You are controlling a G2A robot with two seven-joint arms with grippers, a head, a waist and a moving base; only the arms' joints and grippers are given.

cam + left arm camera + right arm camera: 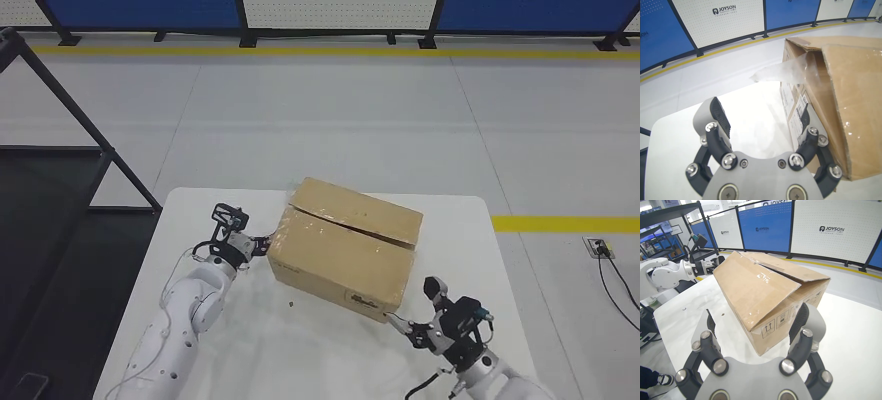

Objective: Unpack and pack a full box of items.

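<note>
Box [345, 245], flaps loose, sits between your left gripper [761, 108] and right gripper [755, 311], both spread wide, holding nothing.

There is one brown cardboard box [345, 245], one white bench [300, 350] and one loose strip of clear tape [780, 73]. Grippers number two: a left gripper [761, 109] and a right gripper [756, 311].

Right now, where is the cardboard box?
In the top view the cardboard box sits on the far half of the table, with the left gripper at one end and the right gripper by its opposite corner.
</note>
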